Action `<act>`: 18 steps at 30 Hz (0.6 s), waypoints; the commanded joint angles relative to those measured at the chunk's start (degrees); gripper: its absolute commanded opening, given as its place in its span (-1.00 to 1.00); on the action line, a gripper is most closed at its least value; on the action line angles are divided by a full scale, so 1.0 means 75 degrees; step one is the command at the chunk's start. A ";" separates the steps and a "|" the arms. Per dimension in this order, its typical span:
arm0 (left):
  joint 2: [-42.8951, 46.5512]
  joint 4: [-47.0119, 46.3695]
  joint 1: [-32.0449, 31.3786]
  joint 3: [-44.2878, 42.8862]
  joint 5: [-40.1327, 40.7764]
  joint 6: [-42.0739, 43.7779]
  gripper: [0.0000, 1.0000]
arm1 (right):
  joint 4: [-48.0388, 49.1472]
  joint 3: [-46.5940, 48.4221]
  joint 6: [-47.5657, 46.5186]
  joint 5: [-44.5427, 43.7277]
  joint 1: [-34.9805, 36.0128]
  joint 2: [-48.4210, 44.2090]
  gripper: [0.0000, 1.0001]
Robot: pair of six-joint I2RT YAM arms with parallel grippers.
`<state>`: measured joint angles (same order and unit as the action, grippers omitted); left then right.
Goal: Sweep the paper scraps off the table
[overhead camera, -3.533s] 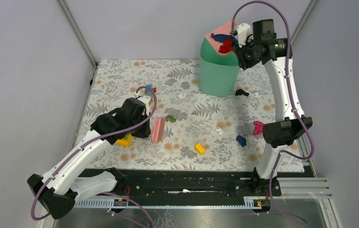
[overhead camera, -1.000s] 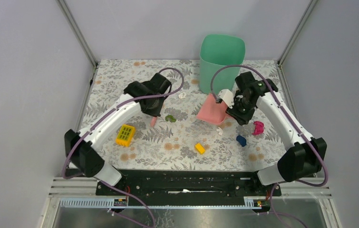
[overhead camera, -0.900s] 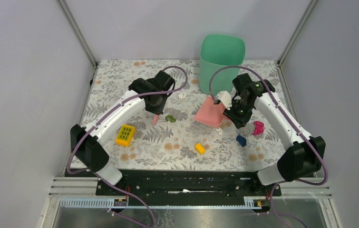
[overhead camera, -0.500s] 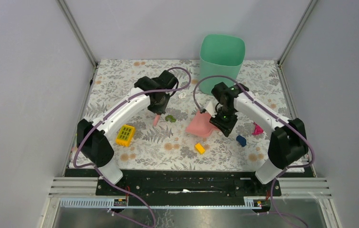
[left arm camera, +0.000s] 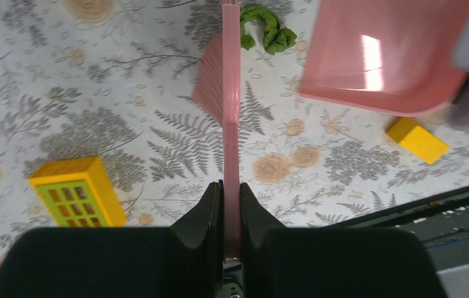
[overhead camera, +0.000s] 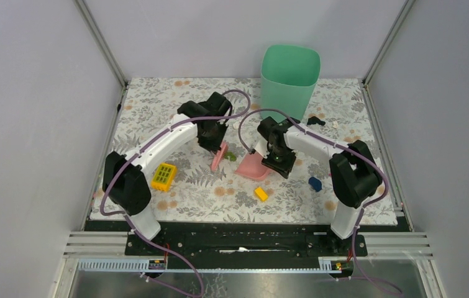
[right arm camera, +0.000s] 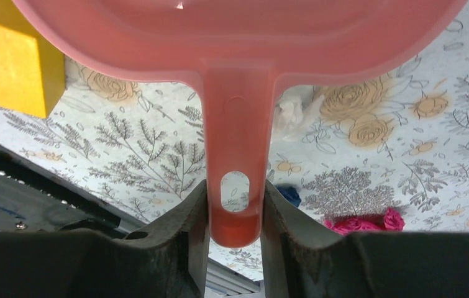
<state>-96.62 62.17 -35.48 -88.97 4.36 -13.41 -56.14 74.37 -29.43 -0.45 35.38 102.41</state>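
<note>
Some paper scraps [overhead camera: 334,124] are lying unswept toward two o'clock on the surface [overhead camera: 157,105] while the left gripper [left arm camera: 230,186] is clamping the brush [left arm camera: 230,105], the right gripper [right arm camera: 235,189] the dustpan [right arm camera: 238,37].

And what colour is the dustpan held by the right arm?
Pink; the dustpan shows best in the right wrist view.

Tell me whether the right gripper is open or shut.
Shut. The right gripper clamps the dustpan handle; both fingers press its sides in the wrist view.
</note>
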 commanded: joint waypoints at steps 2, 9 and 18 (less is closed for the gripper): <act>-0.0202 -0.0802 0.0022 0.0081 -0.1451 0.0045 -1.00 | 0.0345 0.0175 0.0099 -0.0138 0.0169 0.0386 -1.00; 0.0717 -0.0889 0.0019 -0.0018 -0.1617 0.0028 -1.00 | 0.0441 0.0142 0.0092 0.0457 0.0163 0.0075 -1.00; 0.1191 -0.0136 0.0034 -0.0707 0.0591 0.0335 -1.00 | 0.0845 -0.0703 0.0047 -0.0063 0.0156 -0.0612 -1.00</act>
<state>-88.82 58.24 -35.40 -89.52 -1.89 -12.93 -51.11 71.31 -29.36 1.02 36.01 101.49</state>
